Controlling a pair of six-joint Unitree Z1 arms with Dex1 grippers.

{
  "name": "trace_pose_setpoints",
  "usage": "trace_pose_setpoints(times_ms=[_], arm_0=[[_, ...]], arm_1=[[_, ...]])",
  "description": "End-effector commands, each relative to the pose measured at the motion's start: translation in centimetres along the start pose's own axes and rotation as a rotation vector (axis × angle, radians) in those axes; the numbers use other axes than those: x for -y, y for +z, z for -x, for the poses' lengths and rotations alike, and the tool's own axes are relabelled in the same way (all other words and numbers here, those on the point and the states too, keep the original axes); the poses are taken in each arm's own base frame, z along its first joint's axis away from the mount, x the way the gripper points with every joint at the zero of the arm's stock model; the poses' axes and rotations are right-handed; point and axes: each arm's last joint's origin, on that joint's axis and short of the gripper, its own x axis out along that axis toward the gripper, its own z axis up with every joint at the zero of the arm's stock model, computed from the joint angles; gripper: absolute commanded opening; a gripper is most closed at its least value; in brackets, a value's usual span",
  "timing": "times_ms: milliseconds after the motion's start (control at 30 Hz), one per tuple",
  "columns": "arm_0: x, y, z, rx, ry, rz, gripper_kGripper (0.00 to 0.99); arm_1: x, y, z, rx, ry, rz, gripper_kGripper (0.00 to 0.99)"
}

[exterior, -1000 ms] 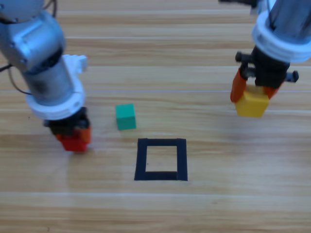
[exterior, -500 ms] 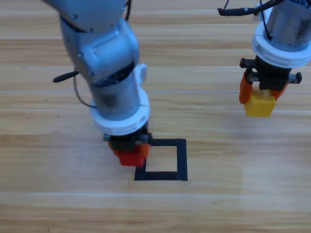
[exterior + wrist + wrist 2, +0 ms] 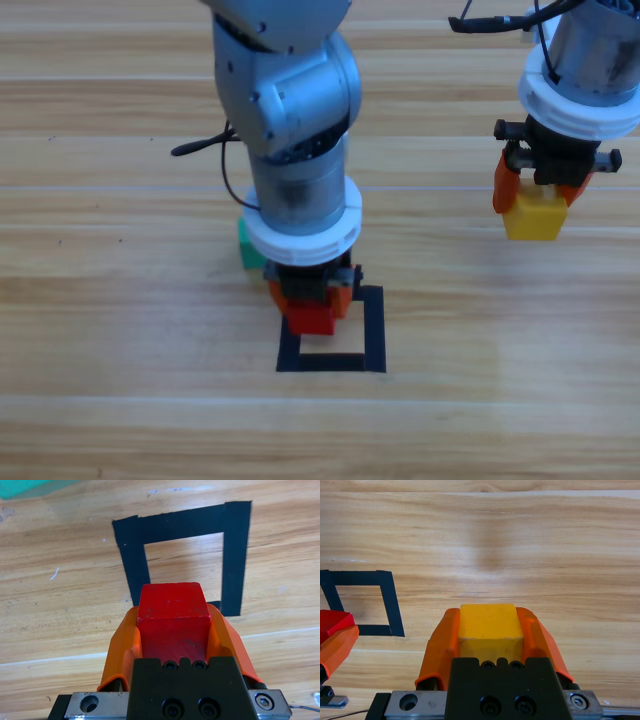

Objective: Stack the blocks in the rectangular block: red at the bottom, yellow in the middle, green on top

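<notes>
My left gripper [image 3: 312, 305] is shut on the red cube [image 3: 311, 320] and holds it over the left side of the black tape rectangle [image 3: 374, 330]. In the left wrist view the red cube [image 3: 172, 617] sits between the orange jaws, with the rectangle [image 3: 234, 555] just beyond it. The green cube [image 3: 247, 247] lies on the table left of the rectangle, mostly hidden behind the left arm; a corner of the green cube [image 3: 30, 486] shows in the left wrist view. At the upper right, my right gripper [image 3: 537, 205] is shut on the yellow cube [image 3: 534, 215], also seen as the yellow cube [image 3: 490, 627].
The right wrist view shows the rectangle [image 3: 390, 607] at the left with the left gripper's red cube [image 3: 332, 622] beside it. Bare wooden table [image 3: 500, 400] lies between the two arms and in front of the rectangle.
The left arm has carried the red cube rightward from the table's left side to over the rectangle's left side. The right gripper moved slightly rightward with the yellow cube, then held still.
</notes>
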Motion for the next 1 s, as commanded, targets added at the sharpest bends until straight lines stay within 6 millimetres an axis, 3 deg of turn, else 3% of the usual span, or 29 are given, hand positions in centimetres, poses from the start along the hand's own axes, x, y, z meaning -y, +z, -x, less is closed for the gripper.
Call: trace_pose_setpoints(times_ms=[33,700,1000], arm_0=[[1.5,-0.3,-2.4,-0.047,0.033,-0.005,0.012],[3.5,-0.6,-3.1,-0.060,0.015,0.071,0.026],[3.3,-0.8,-3.5,-0.054,0.047,0.072,0.026]], arm_1=[[0.5,0.3,-1.3,-0.032,-0.039,-0.007,0.000],[0.6,0.3,-0.9,-0.019,-0.041,-0.006,0.000],[0.5,0.3,-1.0,-0.021,-0.040,-0.003,0.000]])
